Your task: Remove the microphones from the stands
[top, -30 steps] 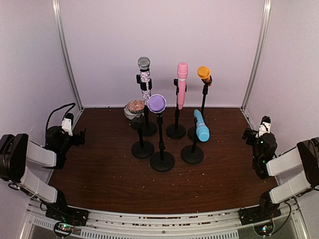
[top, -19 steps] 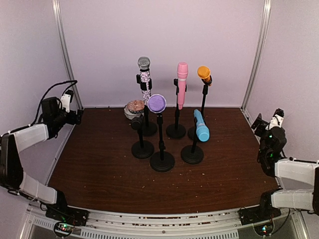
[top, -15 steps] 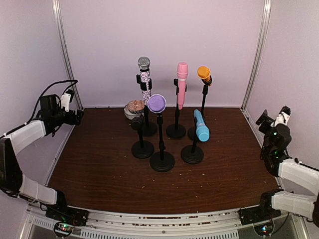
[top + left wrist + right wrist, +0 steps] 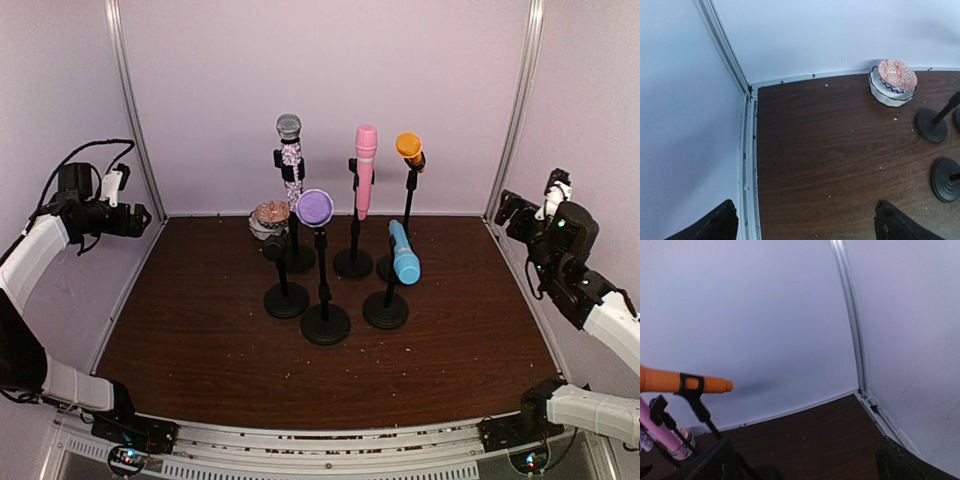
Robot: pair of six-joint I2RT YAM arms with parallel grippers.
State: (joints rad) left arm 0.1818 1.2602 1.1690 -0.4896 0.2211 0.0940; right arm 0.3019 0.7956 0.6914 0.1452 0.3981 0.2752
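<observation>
On black stands (image 4: 386,310), colourful microphones (image 4: 365,170) clipped; both jaws wide apart, empty.

You had six black round-based stands (image 4: 325,323), five clearly visible handheld microphones (image 4: 365,170) of different colours, and two stacked patterned ceramic bowls (image 4: 892,82).

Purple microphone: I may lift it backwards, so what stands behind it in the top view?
Behind the purple microphone, slightly left, stands the glitter microphone on its stand, with patterned bowls beside it. The bowls' near side is partly covered by a short black stand.
</observation>
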